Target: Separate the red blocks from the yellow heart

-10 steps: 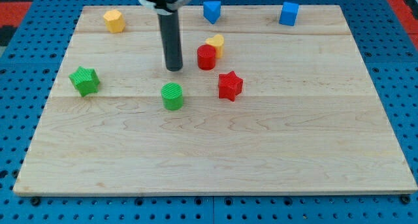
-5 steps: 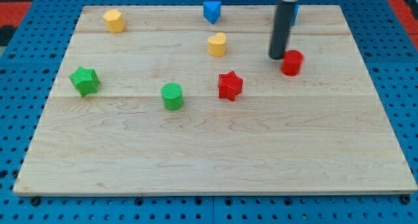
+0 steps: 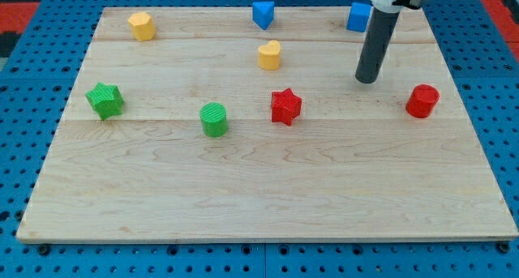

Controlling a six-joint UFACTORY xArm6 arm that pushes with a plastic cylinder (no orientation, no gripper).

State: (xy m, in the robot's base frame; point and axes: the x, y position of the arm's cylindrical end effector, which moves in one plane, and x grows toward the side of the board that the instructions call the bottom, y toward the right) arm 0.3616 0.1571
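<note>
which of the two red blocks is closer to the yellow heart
The red star, just below and to the view's right of the yellow heart. The red cylinder sits far off toward the view's right edge, beyond my tip.

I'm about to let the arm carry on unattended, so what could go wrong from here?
The red cylinder sits near the board's right edge; another push that way might send it off. The red star lies just below the yellow heart, so a push toward the view's top could drive it into the heart. My tip stands between the star and the cylinder, touching neither, with a blue block close behind the rod.
</note>
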